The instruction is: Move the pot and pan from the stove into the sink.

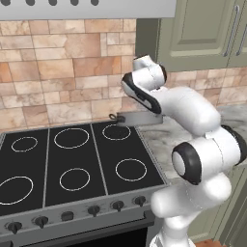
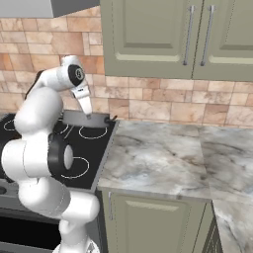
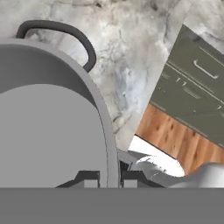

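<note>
Gripping pot (image 3: 52, 131) rim, unlabelled claw (image 3: 109, 177)

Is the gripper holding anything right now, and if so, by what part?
Yes: the gripper is shut on the pot, its jaws pinching the rim wall, one inside and one outside, away from the side handle.

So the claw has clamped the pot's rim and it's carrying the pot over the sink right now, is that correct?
Not quite. The claw has clamped the pot's rim, but it holds the pot by the stove's back right corner, at the marbled counter, not over a sink. The right base view shows this.
</note>
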{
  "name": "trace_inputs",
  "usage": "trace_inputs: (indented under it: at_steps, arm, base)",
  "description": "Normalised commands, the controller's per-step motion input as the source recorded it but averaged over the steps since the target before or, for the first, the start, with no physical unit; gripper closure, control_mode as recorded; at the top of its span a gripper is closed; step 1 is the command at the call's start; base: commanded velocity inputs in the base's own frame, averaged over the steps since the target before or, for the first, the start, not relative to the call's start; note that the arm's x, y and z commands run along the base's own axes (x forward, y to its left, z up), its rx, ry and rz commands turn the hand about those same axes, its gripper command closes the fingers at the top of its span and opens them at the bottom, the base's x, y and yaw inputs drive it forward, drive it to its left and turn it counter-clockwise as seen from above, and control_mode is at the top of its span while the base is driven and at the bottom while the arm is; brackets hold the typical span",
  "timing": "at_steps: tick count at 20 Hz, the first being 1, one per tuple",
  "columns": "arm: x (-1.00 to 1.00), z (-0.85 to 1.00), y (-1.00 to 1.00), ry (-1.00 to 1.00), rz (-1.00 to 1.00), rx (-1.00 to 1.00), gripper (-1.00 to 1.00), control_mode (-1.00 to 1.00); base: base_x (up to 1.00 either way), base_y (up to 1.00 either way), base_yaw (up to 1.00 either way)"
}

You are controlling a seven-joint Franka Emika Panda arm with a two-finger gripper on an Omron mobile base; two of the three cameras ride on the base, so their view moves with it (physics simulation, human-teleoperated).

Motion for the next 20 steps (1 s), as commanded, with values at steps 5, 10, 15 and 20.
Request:
trace_inputs:
  at_steps: [5, 10, 15, 20]
  arm:
    - [-0.88, 0.40, -0.39, -0.13, 0.13, 0.05, 1.00, -1.00]
    - [-0.78, 0.30, -0.28, -0.08, 0.20, 0.04, 1.00, -1.00]
    - [-0.69, 0.22, -0.23, -0.06, 0.25, 0.03, 1.00, -1.00]
    - [-0.62, 0.12, -0.20, -0.04, 0.29, 0.05, 1.00, -1.00]
  base:
    - [0.00, 0.00, 0.00]
    - [0.00, 0.00, 0.00]
    - [0.00, 0.00, 0.00]
    - [0.00, 0.00, 0.00]
